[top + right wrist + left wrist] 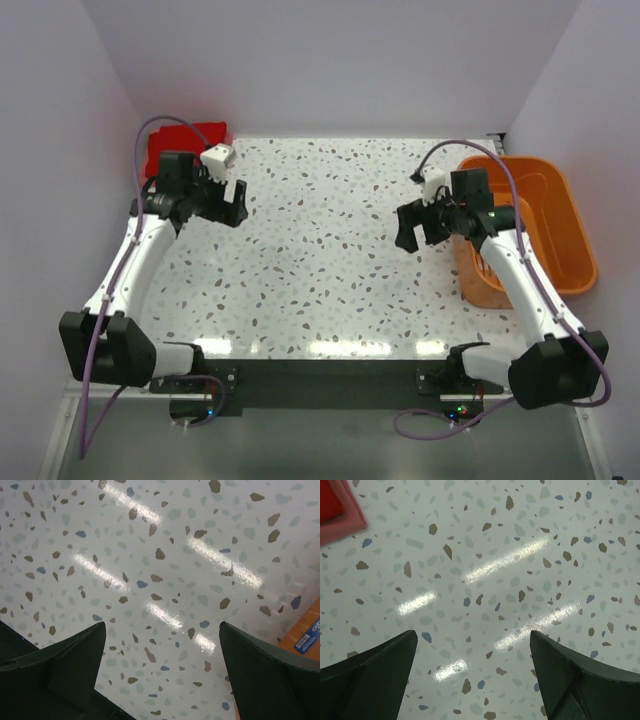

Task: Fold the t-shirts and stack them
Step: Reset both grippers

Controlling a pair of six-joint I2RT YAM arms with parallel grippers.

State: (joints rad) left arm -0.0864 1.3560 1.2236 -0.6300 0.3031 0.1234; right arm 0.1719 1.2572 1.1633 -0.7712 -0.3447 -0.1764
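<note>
Checking the workspace from the overhead view, I find both arms hovering over the table [320,270] with nothing in hand. The left gripper [228,204] has its jaws spread wide and empty; its wrist view shows only bare speckled surface between them. The right gripper [416,232] is likewise spread wide and empty, above bare surface just beside the basket [550,190] at 3 o'clock.

The shirts lie at 10 o'clock, at the far left corner of the table. The red shirt [208,136] lies on top of the pink shirt [347,525], whose folded edge shows as a narrow border beyond the red one in the left wrist view. Both read as flat, folded pieces. I see no cloth in the visible part of the basket; the right arm hides part of it.

I judge the folding and stacking done, and the step in hand to be clearing the arms.

Procedure:
1. Hold both sets of jaws apart; closing near the shirts risks snagging a hem.
2. Draw the left arm toward 6 o'clock, away from the shirts, high enough that nothing drags the cloth.
3. Route the right arm toward 6 o'clock too, clear of the basket rim.
4. Confirm from above that the folded edges line up; a slipped top layer would call for one nudge.
</note>
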